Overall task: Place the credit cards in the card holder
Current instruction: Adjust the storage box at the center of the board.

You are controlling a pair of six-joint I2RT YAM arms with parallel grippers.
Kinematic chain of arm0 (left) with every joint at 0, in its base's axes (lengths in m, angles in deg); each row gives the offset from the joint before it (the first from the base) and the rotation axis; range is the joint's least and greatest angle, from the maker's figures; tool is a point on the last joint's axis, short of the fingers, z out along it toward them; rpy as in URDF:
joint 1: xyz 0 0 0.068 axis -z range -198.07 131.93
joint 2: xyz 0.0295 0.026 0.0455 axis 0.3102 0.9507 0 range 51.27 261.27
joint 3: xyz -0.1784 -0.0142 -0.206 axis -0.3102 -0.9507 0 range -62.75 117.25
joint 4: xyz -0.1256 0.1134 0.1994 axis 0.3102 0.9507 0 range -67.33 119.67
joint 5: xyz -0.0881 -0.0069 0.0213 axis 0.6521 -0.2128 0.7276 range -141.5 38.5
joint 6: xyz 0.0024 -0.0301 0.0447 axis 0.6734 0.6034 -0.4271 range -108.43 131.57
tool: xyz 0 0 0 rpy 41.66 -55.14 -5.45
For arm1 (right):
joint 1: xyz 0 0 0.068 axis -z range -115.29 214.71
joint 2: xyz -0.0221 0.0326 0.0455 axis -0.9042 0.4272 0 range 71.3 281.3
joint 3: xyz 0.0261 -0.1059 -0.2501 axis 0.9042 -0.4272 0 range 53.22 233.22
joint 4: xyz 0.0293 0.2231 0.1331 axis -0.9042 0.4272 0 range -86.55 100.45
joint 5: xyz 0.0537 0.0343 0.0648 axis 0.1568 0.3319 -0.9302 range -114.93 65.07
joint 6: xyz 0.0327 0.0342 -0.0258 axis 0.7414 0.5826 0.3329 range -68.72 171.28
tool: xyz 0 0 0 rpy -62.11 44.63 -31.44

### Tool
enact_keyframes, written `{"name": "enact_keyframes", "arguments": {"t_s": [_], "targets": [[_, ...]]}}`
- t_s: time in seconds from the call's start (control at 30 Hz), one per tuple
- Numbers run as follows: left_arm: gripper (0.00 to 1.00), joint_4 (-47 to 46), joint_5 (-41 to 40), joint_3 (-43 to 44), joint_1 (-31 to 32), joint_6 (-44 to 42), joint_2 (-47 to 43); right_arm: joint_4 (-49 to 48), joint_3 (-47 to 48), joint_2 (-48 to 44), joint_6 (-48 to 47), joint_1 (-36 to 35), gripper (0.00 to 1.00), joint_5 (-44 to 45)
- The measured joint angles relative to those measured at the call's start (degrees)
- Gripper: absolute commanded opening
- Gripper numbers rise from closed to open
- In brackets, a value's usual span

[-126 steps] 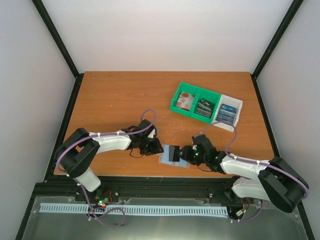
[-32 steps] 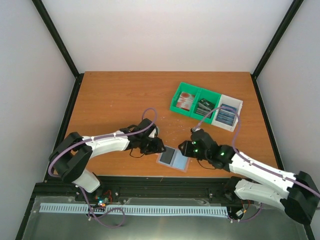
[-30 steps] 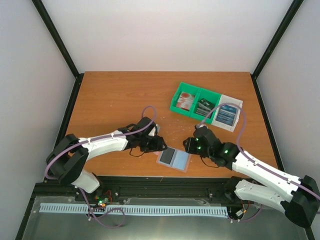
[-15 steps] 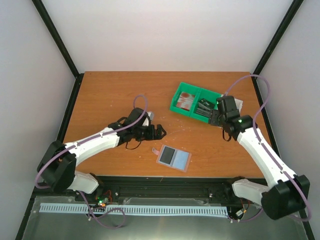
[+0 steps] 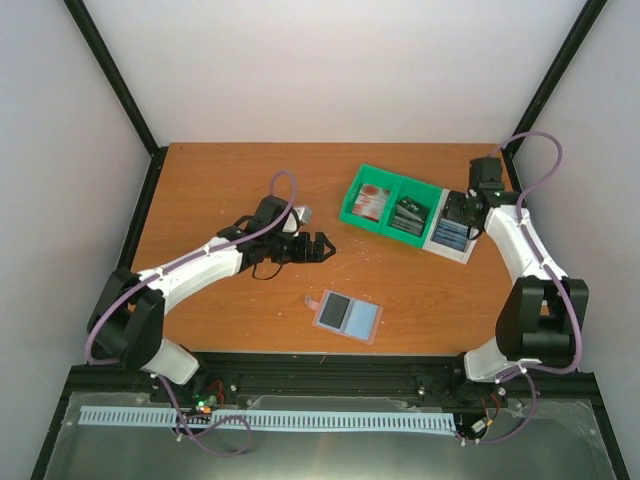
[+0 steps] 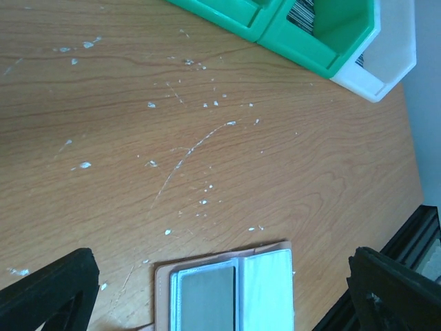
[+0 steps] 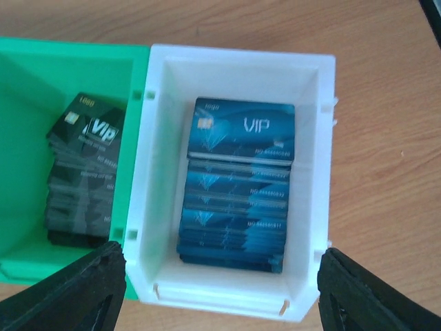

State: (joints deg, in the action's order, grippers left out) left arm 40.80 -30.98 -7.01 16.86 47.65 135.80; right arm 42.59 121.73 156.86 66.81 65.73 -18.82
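Several blue cards (image 7: 238, 186) may lift together; my right gripper (image 7: 220, 296) hangs open above the white bin (image 7: 234, 58), left gripper (image 5: 310, 246) open too.

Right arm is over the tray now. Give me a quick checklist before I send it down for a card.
1. Right pincer open: ok.
2. Right pincer empty: ok.
3. Right pincer above the blue cards in the white compartment: ok, roughly centred in the wrist view.
4. Card holder lying open on the table: ok.
5. Left pincer open and apart from the card holder: ok.
6. Top blue card free to lift alone: cannot tell.
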Motion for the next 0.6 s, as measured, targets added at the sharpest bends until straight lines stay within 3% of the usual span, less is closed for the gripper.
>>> {"name": "enact_keyframes", "arguments": {"t_s": [0.27,0.6], "targets": [[1.0,3.04,5.81,6.38,-1.2,-1.86,5.35,-2.23,8.07,9.46,2.91,6.67,0.76,-2.69],[1.0,7.91,6.25,13.35,-2.84,-6.29,9.46,-2.78,26.12,29.14,5.05,11.04,0.74,-5.99]]}}
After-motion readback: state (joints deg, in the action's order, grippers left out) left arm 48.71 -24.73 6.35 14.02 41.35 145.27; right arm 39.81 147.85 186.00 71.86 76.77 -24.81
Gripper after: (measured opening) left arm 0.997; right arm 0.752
